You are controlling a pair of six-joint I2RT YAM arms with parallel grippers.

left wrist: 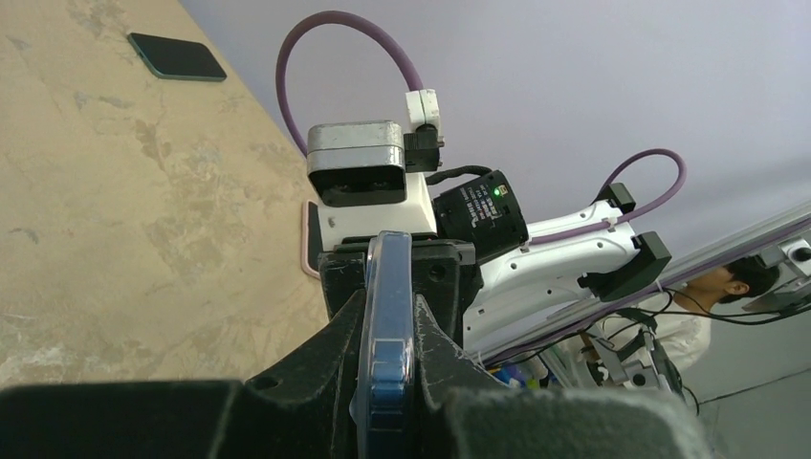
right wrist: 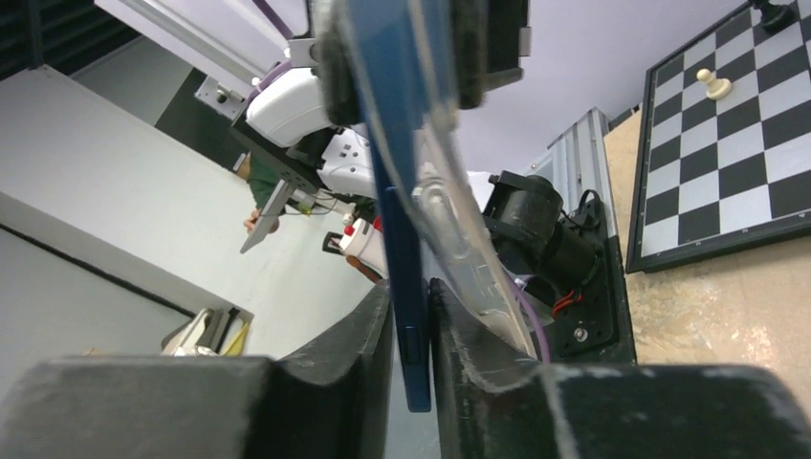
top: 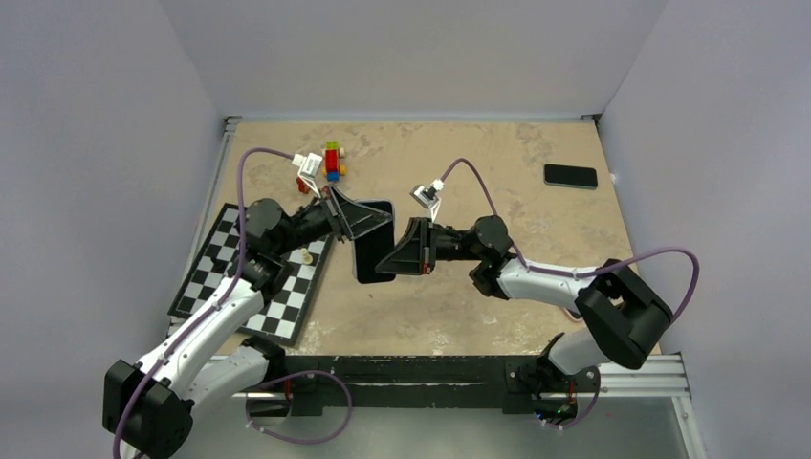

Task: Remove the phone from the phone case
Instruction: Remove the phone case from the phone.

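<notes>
A tan, mottled table (top: 536, 239) sits boxed in by pale walls. Over its middle I hold the phone (right wrist: 402, 239) between my two grippers, which face each other from either side.

My left gripper (left wrist: 387, 382) has the far end. Its fingers are pressed together on both faces of the phone, with the clear case (right wrist: 459, 239) wrapped round it there.

My right gripper (right wrist: 411, 382) has the near end, fingers tight on either side of the blue phone. At this end the case has sprung off the phone's back and bows out over one of my fingers.

On the table to my left lies a chessboard (top: 251, 277) with a white pawn (top: 305, 255) on it. Some coloured blocks (top: 332, 161) sit beyond it. A second, dark phone (top: 571, 176) lies flat near the far right corner, well apart from my hands.
</notes>
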